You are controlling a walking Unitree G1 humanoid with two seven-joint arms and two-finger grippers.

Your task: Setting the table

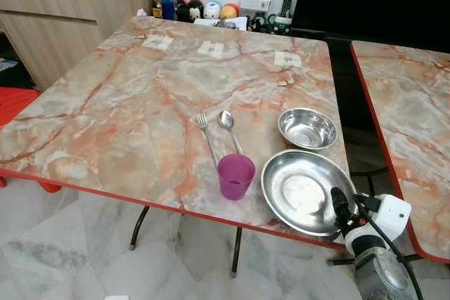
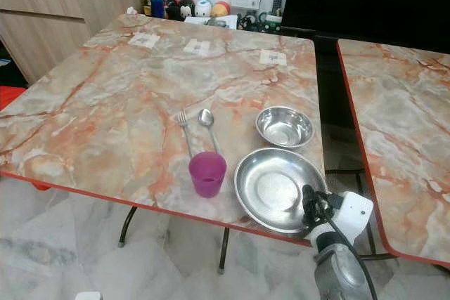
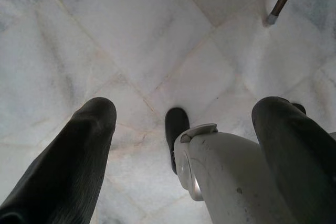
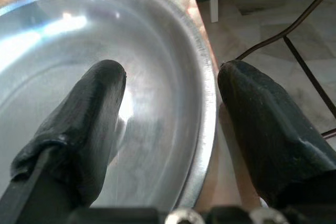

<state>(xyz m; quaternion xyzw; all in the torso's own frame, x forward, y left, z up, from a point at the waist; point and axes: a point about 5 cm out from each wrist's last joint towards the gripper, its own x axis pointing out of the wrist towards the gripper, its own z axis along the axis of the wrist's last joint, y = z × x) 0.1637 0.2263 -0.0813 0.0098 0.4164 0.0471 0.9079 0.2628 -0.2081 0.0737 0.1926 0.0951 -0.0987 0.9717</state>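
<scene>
A large steel plate (image 1: 302,191) lies at the near right corner of the marble table (image 1: 126,117). My right gripper (image 1: 339,205) is open at the plate's near right rim. In the right wrist view one finger (image 4: 94,114) is over the inside of the plate (image 4: 157,77) and the other is outside the rim, above the table edge. Behind the plate stands a small steel bowl (image 1: 307,128). A purple cup (image 1: 235,175) is to the plate's left, with a fork (image 1: 207,137) and a spoon (image 1: 228,126) side by side behind it. My left gripper (image 3: 186,109) hangs open over the floor.
A second marble table (image 1: 411,117) stands to the right across a narrow gap. Wooden cabinets (image 1: 63,12) are at the far left, and toys (image 1: 204,10) line the back wall. Three paper tags (image 1: 211,48) lie along the table's far side. Something red (image 1: 14,103) sits at the left edge.
</scene>
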